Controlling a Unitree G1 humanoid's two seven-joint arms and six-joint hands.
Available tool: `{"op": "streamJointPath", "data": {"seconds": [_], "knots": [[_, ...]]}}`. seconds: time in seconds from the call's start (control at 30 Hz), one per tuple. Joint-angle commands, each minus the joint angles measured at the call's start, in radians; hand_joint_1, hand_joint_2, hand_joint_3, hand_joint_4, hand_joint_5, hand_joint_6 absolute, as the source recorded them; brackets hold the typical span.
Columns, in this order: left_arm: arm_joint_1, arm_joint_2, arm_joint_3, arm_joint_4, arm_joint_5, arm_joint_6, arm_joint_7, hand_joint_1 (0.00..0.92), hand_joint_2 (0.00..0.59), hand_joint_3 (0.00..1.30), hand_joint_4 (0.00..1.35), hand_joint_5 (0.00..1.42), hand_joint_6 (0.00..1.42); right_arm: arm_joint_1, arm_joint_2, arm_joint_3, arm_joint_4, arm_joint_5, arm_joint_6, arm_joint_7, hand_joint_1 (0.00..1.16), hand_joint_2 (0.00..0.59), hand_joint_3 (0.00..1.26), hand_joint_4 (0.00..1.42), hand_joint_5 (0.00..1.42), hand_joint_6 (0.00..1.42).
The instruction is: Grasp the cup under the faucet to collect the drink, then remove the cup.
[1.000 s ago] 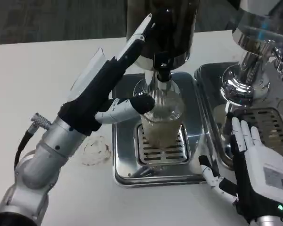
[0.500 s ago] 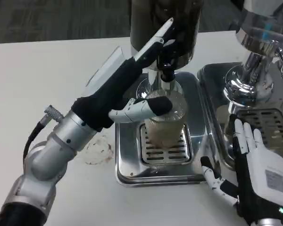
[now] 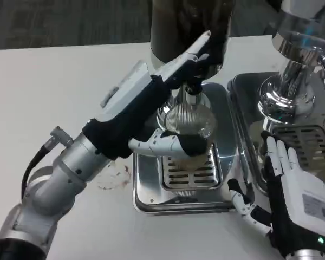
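A white table point(image 3: 59, 92) carries two steel drip trays point(image 3: 151, 192) side by side, with dark carpet beyond its far edge and a brownish stain point(image 3: 114, 174) beside the near tray. The only label — a white one on the right hand point(image 3: 292, 200) — is too blurred to read. The ribbed clear cup point(image 3: 188, 130) stands upright under the faucet point(image 3: 190, 89) over the grate, with the left hand point(image 3: 151, 116) open near it — the right hand rests with fingers spread, holding nothing.
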Motion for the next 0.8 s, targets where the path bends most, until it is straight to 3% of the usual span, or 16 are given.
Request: {"op": "streamJointPath", "data": {"seconds": [0.03, 0.37, 0.63, 0.7, 0.8], "knots": [[0.03, 0.016, -0.023, -0.016, 0.131, -0.028, 0.045, 0.0, 0.05, 0.0, 0.0, 0.19, 0.14, -0.011, -0.009, -0.011, 0.011, 0.019, -0.02, 0.001, 0.42, 0.367, 0.0, 0.0, 0.0, 0.17], [0.042, 0.042, -0.047, -0.053, 0.275, -0.029, 0.168, 0.0, 0.055, 0.0, 0.0, 0.19, 0.14, -0.023, -0.008, -0.007, 0.025, 0.022, -0.019, 0.001, 0.42, 0.361, 0.0, 0.0, 0.0, 0.18], [0.039, 0.055, -0.071, -0.06, 0.321, -0.018, 0.221, 0.0, 0.053, 0.0, 0.0, 0.19, 0.14, -0.03, -0.007, -0.01, 0.032, 0.037, -0.028, 0.003, 0.43, 0.354, 0.0, 0.0, 0.0, 0.19], [0.038, 0.058, -0.076, -0.058, 0.317, -0.017, 0.227, 0.0, 0.053, 0.0, 0.0, 0.19, 0.14, -0.032, -0.011, -0.012, 0.034, 0.052, -0.044, 0.004, 0.44, 0.346, 0.0, 0.0, 0.0, 0.2], [0.037, 0.064, -0.08, -0.054, 0.309, -0.015, 0.234, 0.0, 0.052, 0.0, 0.0, 0.19, 0.14, -0.048, -0.025, -0.032, 0.055, 0.134, -0.136, 0.032, 0.46, 0.32, 0.0, 0.0, 0.0, 0.22]]}}
